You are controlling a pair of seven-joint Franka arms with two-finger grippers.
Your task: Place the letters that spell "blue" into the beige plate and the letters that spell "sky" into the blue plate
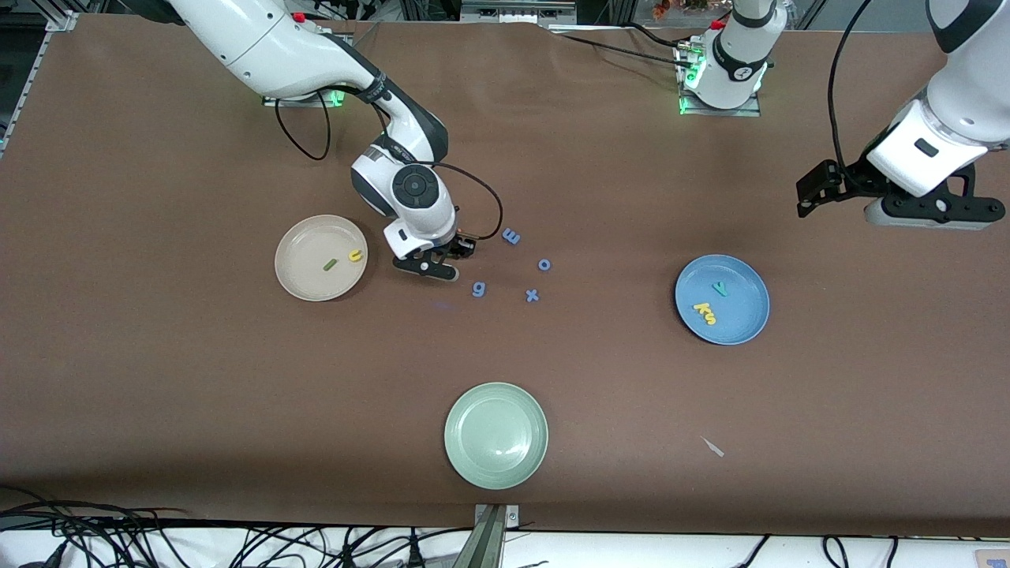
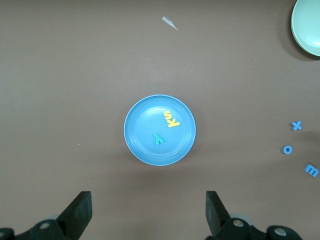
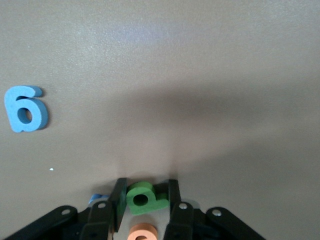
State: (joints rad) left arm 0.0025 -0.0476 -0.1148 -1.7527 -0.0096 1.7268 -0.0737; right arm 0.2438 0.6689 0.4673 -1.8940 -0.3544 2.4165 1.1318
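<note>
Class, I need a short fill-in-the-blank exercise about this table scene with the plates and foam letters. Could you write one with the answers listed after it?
1. The yellow u and the green l lie in the ____ plate.
2. The right gripper has its fingers either side of a small ____ letter on the table.
3. The blue plate holds ____ letters.
4. The plate with nothing in it is pale ____.

Missing words: beige; green; three; green
</note>
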